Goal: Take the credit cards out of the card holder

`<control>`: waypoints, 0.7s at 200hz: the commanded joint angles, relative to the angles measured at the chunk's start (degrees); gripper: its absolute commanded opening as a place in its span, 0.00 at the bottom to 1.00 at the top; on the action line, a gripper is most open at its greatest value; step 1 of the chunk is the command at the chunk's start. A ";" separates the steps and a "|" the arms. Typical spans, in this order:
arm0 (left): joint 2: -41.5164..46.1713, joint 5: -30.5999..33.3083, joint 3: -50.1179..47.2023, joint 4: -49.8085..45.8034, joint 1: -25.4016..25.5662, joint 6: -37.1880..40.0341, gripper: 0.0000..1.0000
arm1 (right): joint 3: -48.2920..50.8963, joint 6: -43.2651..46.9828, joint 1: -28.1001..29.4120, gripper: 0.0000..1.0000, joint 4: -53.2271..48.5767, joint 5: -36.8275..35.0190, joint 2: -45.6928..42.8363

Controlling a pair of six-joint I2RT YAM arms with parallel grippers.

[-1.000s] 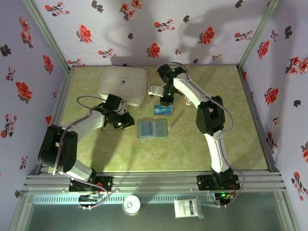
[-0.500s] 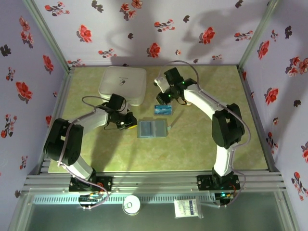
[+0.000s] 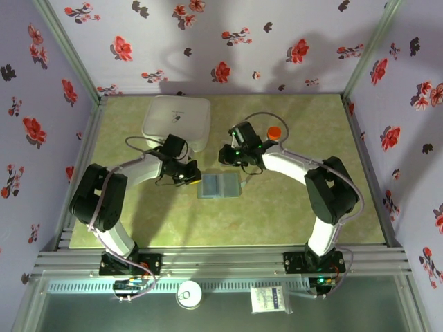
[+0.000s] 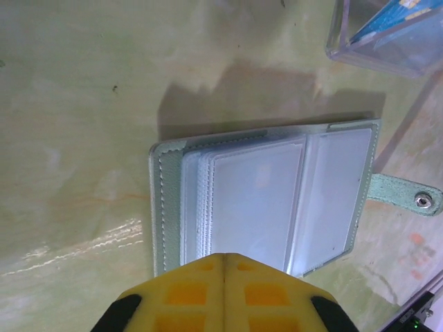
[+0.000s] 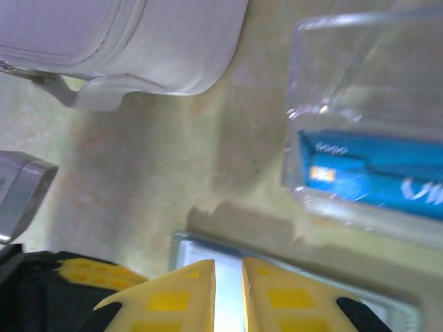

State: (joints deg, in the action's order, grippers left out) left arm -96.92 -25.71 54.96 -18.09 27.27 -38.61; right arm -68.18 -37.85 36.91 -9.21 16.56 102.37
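Card holder [image 3: 220, 185] lies open flat in the middle of the worktop [image 3: 173, 221]. My left gripper [image 4: 223, 257] has just pressed its fingers fully together at the holder's left edge, holding nothing. My right gripper [image 5: 228, 263] has swung in from the far side, fingers nearly together and empty, beside the clear tray [image 5: 360, 83] holding a blue card [image 5: 374, 176]. That card looks delivered; I cannot tell whether the pale sleeves hold more.

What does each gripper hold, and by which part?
The left gripper is shut on nothing, at the card holder's edge. The right gripper is nearly closed over it; it holds nothing.
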 commanded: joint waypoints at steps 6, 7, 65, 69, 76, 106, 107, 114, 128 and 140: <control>-0.36 3.22 1.03 -1.66 0.86 0.74 0.00 | 3.36 -10.58 2.04 0.19 7.49 3.55 0.79; -0.32 3.31 0.94 -1.59 0.86 0.73 0.00 | 3.52 -10.71 2.08 0.20 7.74 3.60 0.76; -1.62 1.82 -1.13 0.17 1.06 0.62 0.00 | 6.61 -13.83 4.29 0.22 10.42 2.54 1.37; -1.48 2.01 -1.37 0.10 1.07 0.71 0.00 | 6.78 -13.92 4.31 0.23 10.36 2.49 1.35; -1.43 2.42 -1.73 0.00 1.04 0.81 0.00 | 6.76 -13.97 4.31 0.24 9.77 2.60 1.67; -2.21 2.65 -2.06 -0.52 1.03 1.70 0.00 | 7.79 -14.32 4.49 0.25 9.15 2.61 2.19; -2.21 2.67 -2.14 -0.49 1.03 1.70 0.00 | 7.80 -14.38 4.49 0.25 9.13 2.69 2.21; -2.46 2.55 -2.30 0.01 1.03 1.63 0.00 | 7.79 -14.28 4.57 0.26 8.81 2.94 2.25; -3.46 1.83 -2.07 0.37 1.04 1.69 0.00 | 7.77 -13.80 4.73 0.27 7.73 3.03 2.39; -3.47 2.03 -1.86 -0.15 1.02 1.96 0.00 | 7.32 -13.42 4.82 0.28 6.31 3.23 2.72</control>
State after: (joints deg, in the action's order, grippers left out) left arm -99.29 -23.55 53.39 -17.74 28.03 -38.35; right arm -60.95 -51.11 41.08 -0.75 19.75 103.98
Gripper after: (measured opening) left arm 0.044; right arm 0.270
